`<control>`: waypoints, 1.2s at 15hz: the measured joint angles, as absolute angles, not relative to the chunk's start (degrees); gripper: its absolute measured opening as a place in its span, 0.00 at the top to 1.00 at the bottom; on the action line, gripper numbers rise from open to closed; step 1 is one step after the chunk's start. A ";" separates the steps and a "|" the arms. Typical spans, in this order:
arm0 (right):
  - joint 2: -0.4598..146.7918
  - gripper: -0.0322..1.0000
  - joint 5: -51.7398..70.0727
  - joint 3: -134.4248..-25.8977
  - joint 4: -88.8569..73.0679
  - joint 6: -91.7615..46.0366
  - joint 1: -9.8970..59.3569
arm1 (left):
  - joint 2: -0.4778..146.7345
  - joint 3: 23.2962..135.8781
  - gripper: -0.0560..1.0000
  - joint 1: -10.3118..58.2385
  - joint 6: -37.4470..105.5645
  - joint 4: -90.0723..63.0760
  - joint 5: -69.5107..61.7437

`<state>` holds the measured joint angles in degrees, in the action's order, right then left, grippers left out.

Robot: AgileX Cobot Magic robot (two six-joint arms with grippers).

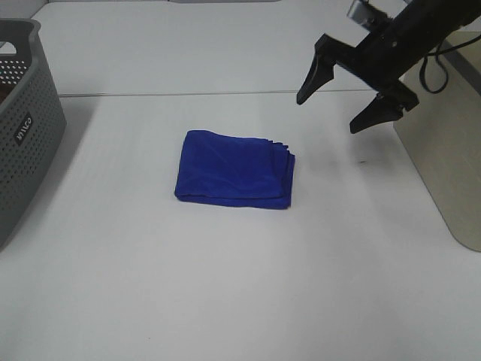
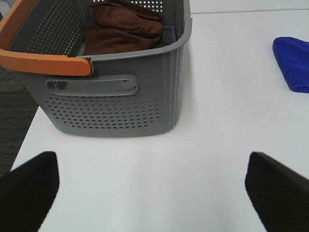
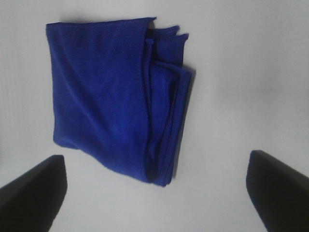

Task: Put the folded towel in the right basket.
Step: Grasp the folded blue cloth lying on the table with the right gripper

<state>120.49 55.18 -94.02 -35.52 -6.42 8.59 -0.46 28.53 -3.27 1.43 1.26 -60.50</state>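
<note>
A folded blue towel [image 1: 234, 169] lies flat on the white table [image 1: 225, 286] near its middle. It is in plain sight in the right wrist view [image 3: 113, 96] and its edge shows in the left wrist view [image 2: 293, 63]. My right gripper [image 1: 347, 96] hangs open and empty in the air, up and to the right of the towel; its fingertips [image 3: 34, 186] frame the towel. The right basket [image 1: 447, 150], beige, stands at the right edge behind that arm. My left gripper [image 2: 152, 186] is open and empty over the table near the grey basket; it is out of the high view.
A grey perforated basket [image 1: 22, 120] with an orange handle [image 2: 46, 63] stands at the left edge and holds a brown towel [image 2: 123, 26]. The table's back edge [image 1: 188, 95] runs behind the blue towel.
</note>
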 joint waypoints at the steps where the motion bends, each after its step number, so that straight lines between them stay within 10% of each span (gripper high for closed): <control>1: 123.53 0.05 54.09 -95.51 -35.87 -6.42 9.45 | -0.46 28.53 0.03 -3.27 1.43 1.26 -60.50; 14: 136.59 0.08 46.41 -99.06 -40.34 -3.90 16.16 | -0.46 28.53 0.03 -3.27 1.43 1.26 -60.50; 18: 138.94 0.30 42.11 -99.52 -49.27 -5.27 22.46 | -0.46 28.53 0.03 -3.27 1.43 1.26 -60.50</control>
<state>138.94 42.11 -99.52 -49.27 -5.27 22.46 -0.46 28.53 -3.27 1.43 1.26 -60.50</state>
